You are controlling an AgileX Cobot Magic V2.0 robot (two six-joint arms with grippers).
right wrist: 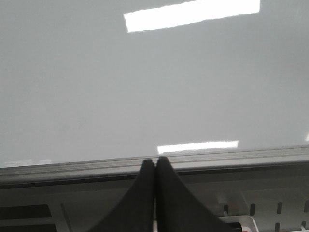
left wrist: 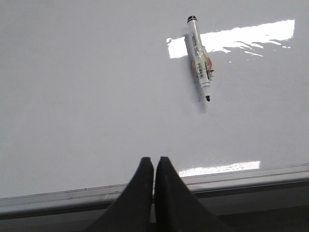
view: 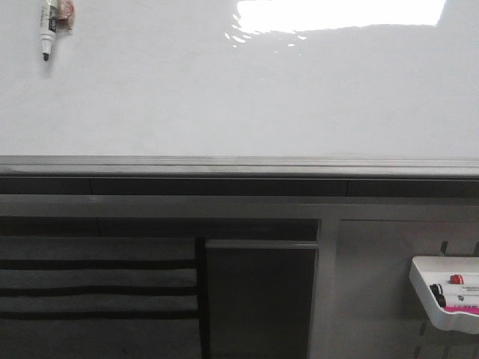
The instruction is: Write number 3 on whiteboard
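In each wrist view the two black jaws meet along a thin seam at the bottom centre of the frame. The left gripper is closed and holds nothing. The right gripper is likewise pressed together and empty.

Just above both grippers runs the grey edge rail, crossing the frame from side to side. Beyond it spreads the whiteboard, glossy and blank, filling the upper half of the front view. No number 3 is drawn on it anywhere.

A marker with a white barrel and bare black tip rests on the board at the upper right of the left wrist view. In the front view it sits at the far upper left.

The step in hand appears to be fetching that marker. To do it well, the left gripper would likely open, line up across the barrel and close around its middle, keeping the tip clear.

Bright rectangles of ceiling light glare off the board. At the lower right of the front view, a small white tray holds more markers below the rail.
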